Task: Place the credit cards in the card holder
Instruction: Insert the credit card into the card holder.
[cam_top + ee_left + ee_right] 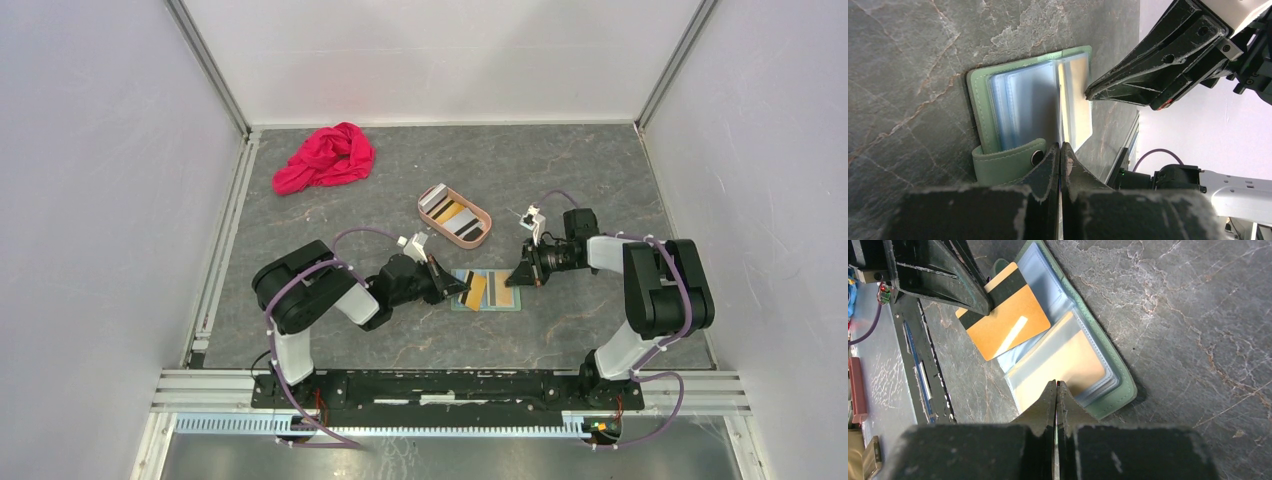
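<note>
The sage-green card holder (497, 291) lies open on the table between both arms, its clear pockets (1023, 107) facing up. My left gripper (462, 288) is shut on an orange credit card with a dark stripe (1008, 322), holding it over the holder's left half. That card shows edge-on in the left wrist view (1062, 115). My right gripper (1056, 384) is shut at the edge of a raised clear pocket page (1063, 362) with an orange card inside, and seems to pinch it. More credit cards (452, 212) lie in the tray.
A pinkish-tan oval tray (484, 232) sits just behind the card holder. A red cloth (325, 157) lies crumpled at the back left. White walls close off the left, right and back sides of the table.
</note>
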